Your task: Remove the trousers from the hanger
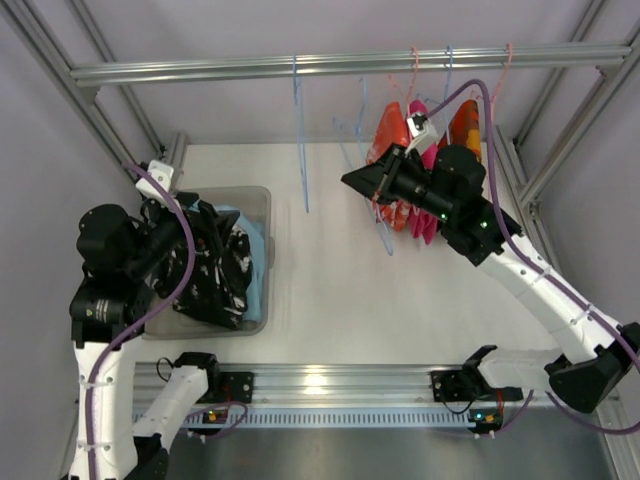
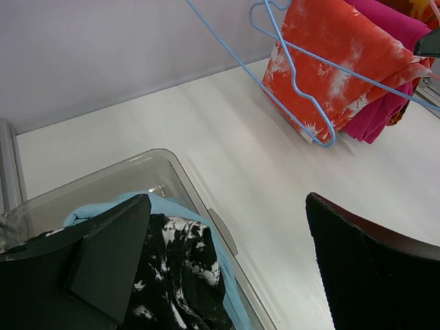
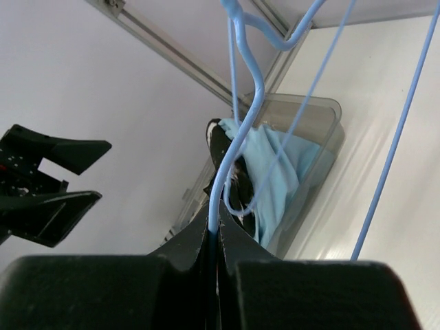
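1 closed right gripper [image 3: 213,237] pinches the blue hanger [image 3: 237,148].

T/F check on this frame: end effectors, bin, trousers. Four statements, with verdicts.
1. The right end effector is shut on a blue hanger wire. True.
2. The left end effector is clamped on the orange trousers. False: it is open, over the bin, far from the trousers.
3. The bin holds a black-and-white garment and a light blue garment. True.
4. The orange trousers lie flat on the table. False: they hang from a hanger, above the table.
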Available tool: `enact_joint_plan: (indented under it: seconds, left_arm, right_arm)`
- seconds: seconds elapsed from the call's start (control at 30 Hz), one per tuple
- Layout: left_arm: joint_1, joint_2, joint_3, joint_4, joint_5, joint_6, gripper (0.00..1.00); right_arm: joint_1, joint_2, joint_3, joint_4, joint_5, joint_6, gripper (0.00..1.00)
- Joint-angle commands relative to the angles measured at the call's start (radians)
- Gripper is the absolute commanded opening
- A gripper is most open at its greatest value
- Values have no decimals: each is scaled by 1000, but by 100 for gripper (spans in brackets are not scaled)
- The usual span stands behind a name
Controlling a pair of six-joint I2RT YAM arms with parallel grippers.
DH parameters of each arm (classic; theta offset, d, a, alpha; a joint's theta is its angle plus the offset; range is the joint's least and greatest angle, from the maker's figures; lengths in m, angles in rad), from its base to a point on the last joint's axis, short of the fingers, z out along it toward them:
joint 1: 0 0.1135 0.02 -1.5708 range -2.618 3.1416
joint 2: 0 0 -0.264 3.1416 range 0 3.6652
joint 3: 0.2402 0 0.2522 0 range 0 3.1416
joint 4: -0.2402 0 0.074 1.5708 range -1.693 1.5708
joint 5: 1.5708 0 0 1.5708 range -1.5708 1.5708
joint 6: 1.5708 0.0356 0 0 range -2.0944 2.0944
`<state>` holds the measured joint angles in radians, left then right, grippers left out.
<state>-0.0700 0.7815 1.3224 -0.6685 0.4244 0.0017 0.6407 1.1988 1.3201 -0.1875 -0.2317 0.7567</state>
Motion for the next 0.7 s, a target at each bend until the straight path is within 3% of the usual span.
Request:
enact_joint_plan:
  seconds: [0.0, 0.67]
  left_arm:
    - [3, 15, 24, -10, -10, -54, 99]
    - [3, -13, -45, 92, -39, -86, 99]
  right_arm:
    - [40, 28, 108, 45, 89, -13, 0]
    - [68, 242, 326, 42, 198, -181, 0]
